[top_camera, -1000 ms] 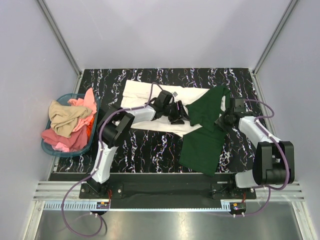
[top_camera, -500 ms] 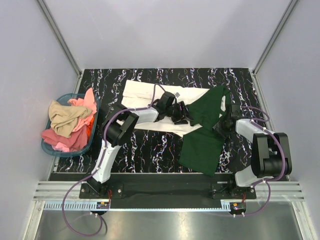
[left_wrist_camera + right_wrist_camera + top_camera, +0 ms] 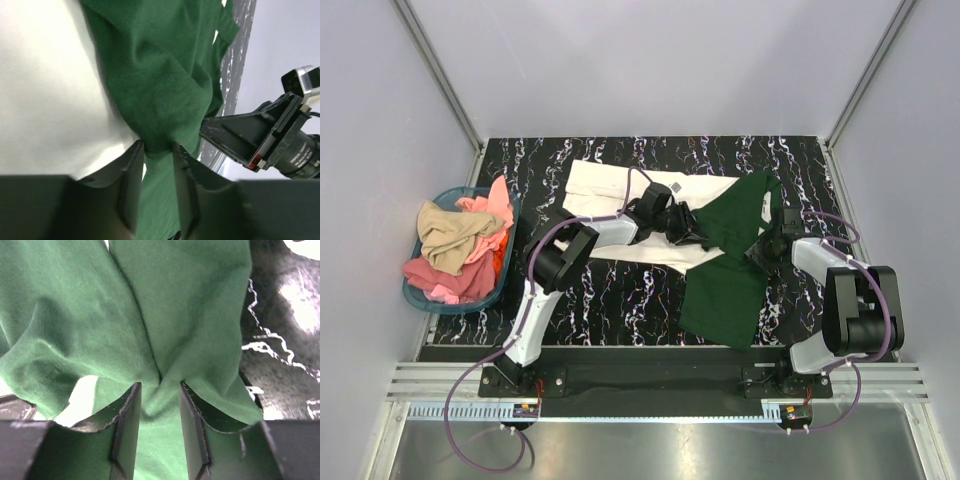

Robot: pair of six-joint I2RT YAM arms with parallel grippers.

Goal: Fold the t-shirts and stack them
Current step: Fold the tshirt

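Note:
The dark green t-shirt (image 3: 725, 290) lies crumpled on the right half of the table, its left part overlapping the cream-white t-shirt (image 3: 610, 190), which is spread flat behind it. My left gripper (image 3: 692, 232) is shut on a bunched fold of the green t-shirt (image 3: 165, 90) at its left edge, over the white t-shirt (image 3: 50, 100). My right gripper (image 3: 767, 248) is part open around a fold of the green t-shirt (image 3: 165, 315) at its right edge. The white shirt's lettering is hidden.
A blue basket (image 3: 418, 297) with pink, tan and orange clothes stands off the table's left edge. The black marbled table (image 3: 610, 300) shows beside the shirts, and in the right wrist view (image 3: 285, 340). Grey walls enclose the back and sides.
My left gripper has slid right from the white shirt onto the green shirt's left edge and closed on it. My right gripper has dropped onto the green shirt's right edge.

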